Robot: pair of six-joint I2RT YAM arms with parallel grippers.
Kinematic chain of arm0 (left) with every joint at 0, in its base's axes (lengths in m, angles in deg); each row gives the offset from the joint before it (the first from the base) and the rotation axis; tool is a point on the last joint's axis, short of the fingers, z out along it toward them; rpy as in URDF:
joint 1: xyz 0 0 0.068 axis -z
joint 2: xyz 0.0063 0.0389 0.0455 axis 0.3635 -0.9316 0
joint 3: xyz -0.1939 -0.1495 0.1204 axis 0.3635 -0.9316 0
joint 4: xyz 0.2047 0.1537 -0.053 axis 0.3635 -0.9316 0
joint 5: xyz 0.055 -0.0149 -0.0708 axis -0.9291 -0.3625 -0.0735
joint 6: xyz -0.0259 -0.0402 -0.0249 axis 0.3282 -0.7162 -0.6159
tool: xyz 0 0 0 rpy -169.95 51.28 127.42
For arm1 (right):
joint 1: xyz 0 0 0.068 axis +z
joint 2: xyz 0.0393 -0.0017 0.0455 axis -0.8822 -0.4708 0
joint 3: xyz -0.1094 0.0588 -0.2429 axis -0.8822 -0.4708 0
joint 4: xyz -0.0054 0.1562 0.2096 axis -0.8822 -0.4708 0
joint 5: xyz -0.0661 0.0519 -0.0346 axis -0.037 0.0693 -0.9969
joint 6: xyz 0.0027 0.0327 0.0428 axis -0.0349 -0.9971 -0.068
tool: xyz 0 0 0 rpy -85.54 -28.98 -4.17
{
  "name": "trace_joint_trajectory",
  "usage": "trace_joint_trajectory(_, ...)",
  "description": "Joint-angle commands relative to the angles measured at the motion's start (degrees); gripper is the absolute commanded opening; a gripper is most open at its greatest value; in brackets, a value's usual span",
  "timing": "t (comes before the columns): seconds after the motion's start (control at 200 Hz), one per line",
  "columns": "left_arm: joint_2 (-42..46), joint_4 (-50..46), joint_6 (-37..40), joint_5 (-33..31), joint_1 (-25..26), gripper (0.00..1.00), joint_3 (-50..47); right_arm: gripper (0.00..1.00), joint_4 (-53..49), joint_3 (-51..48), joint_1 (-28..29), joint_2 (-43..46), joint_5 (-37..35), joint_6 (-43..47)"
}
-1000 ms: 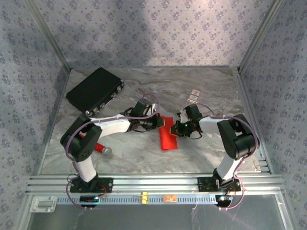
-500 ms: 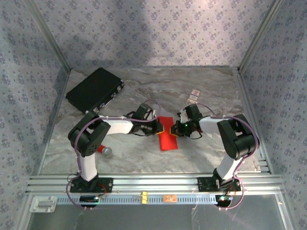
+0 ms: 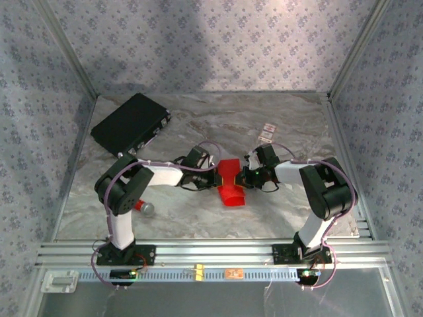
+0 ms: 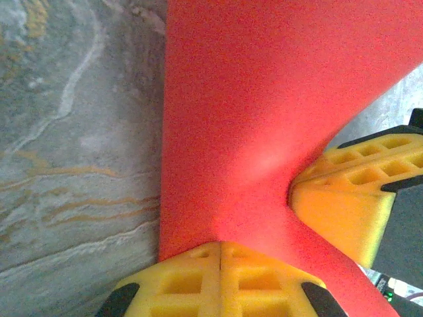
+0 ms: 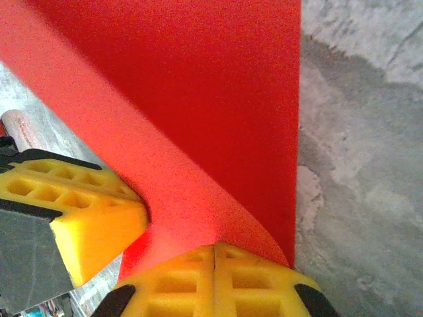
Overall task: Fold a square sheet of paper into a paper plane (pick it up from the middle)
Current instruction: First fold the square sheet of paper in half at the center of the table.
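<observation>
You've got the square sheet of paper pinched from both sides here: left jaws shut tight on one side of it, right jaws shut tight on the opposite side, tips close together. So the red sheet sits right between them, bowing up off the desk at the pinch. Looks thin, light and floppy to me, so it'll crease or tear if you yank. I'd keep shallow bites near the edges and move both sides together

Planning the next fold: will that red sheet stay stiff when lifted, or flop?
Probably floppy: the red sheet bows between the left gripper and right gripper, both shut on it. Likely light and easily creased: it looks thin.
</observation>
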Motion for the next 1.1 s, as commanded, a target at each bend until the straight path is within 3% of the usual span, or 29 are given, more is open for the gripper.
trace_joint_trajectory(0.0, 2.17, -4.69, 1.99, -0.59, -0.72, 0.00, 3.66, 0.00, -5.57, -2.50, -0.50, -2.08, -6.78, 0.47)
trace_joint_trajectory(0.49, -7.37, -3.30, 2.45, 3.01, -3.93, 0.00, 7.70, 0.00, -6.21, -2.39, -0.69, -2.19, -6.48, 1.22)
trace_joint_trajectory(0.834, -5.68, -9.09, 4.36, 2.06, -4.11, 0.00, 11.72, 0.00, -6.58, -2.33, -1.35, -1.51, -6.38, 1.65)
trace_joint_trajectory(1.099, -9.24, -11.10, 4.48, 3.46, -5.57, 0.00, 15.55, 0.00, -7.33, -2.24, -1.72, -1.15, -6.40, 2.12)
